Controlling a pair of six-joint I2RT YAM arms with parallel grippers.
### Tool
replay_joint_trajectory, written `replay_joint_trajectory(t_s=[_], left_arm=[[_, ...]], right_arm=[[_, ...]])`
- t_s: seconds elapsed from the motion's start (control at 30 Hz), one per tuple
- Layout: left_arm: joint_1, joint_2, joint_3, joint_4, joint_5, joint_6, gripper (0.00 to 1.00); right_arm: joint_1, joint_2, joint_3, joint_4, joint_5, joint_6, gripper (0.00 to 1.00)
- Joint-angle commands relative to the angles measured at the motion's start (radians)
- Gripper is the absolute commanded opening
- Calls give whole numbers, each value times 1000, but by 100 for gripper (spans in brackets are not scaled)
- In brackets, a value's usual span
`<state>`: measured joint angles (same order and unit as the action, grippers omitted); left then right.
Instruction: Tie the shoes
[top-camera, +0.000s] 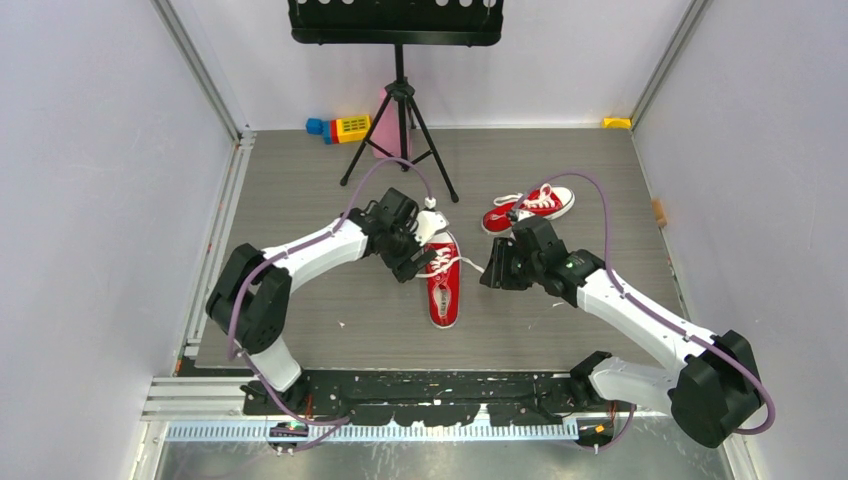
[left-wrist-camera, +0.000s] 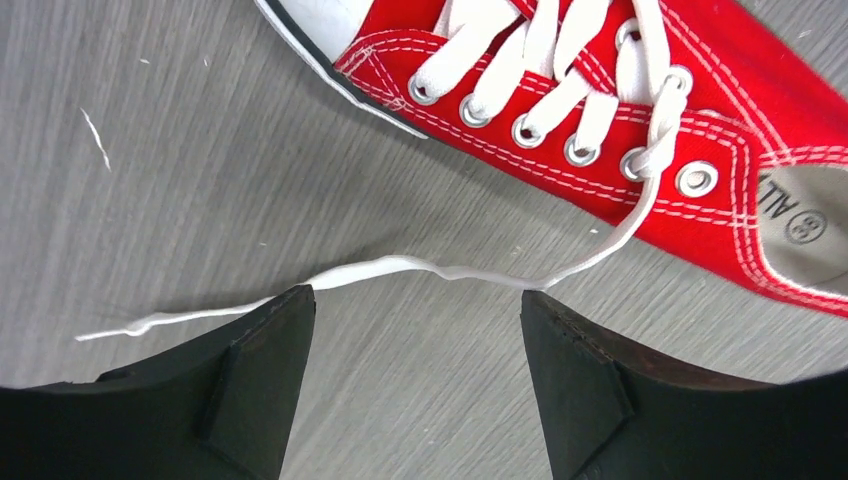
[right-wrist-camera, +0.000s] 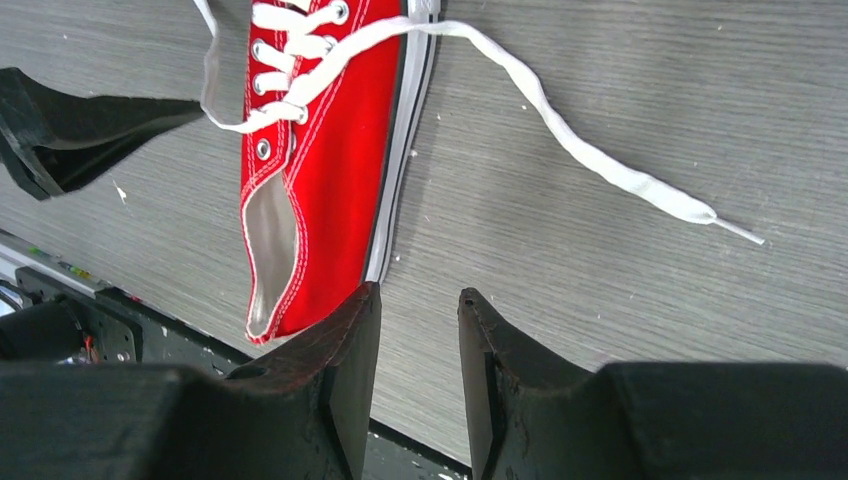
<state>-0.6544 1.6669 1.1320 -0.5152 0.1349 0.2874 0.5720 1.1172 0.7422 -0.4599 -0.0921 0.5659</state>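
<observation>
One red shoe (top-camera: 443, 285) lies in the middle of the table, untied, with its white laces spread to both sides. The second red shoe (top-camera: 530, 207) lies farther back to the right. My left gripper (top-camera: 418, 262) is wide open and empty just left of the near shoe (left-wrist-camera: 640, 130). One loose lace (left-wrist-camera: 400, 268) lies on the table just past its fingertips (left-wrist-camera: 290, 310). My right gripper (top-camera: 490, 272) is to the right of the shoe (right-wrist-camera: 330, 150), its jaws a narrow gap apart and empty (right-wrist-camera: 418, 295). The other lace end (right-wrist-camera: 590, 150) lies flat ahead of it.
A black music stand on a tripod (top-camera: 400, 110) stands at the back centre, with coloured toy blocks (top-camera: 340, 128) beside it. A small yellow object (top-camera: 617, 122) sits in the back right corner. The table's front edge and black base rail (right-wrist-camera: 150, 330) lie close behind the shoe's heel.
</observation>
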Motion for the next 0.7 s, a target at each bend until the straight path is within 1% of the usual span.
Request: replay_joint_trajectory(t_s=[0.0,0.03,0.07,0.13,0.23,0.3,0.33,0.4,0.43,0.57,0.67], left_arm=[[0,22,62,-74,-12,167,77],[1,39,78,-80,-13,185,78],[4,51,92,-89,3,205,76],[15,73,129,-144,43,255,70],[31,103,160,-210,73,296,68],[35,127,164,-227,82,314,67],[38,141,166,-225,76,317,65],[48,170,183,-226,78,317,56],[56,184,194,-235,84,317,54],[62,227,210,-259,107,331,55],[62,258,210,-237,83,327,51]], right_arm=[[-1,-23,39,-38,-28,-25,40],[-1,-26,47,-50,-30,-26,40],[-1,-29,50,-59,-29,-29,40],[-1,-35,56,-79,-25,-35,40],[-1,-39,59,-101,-20,-47,40],[-1,-38,56,-103,-14,-50,40],[-2,-34,56,-104,-13,-50,40],[-2,-24,57,-104,-19,-48,39],[-3,-18,59,-103,-24,-45,39],[-3,-1,53,-88,-29,-33,39],[-3,10,48,-75,-26,-27,39]])
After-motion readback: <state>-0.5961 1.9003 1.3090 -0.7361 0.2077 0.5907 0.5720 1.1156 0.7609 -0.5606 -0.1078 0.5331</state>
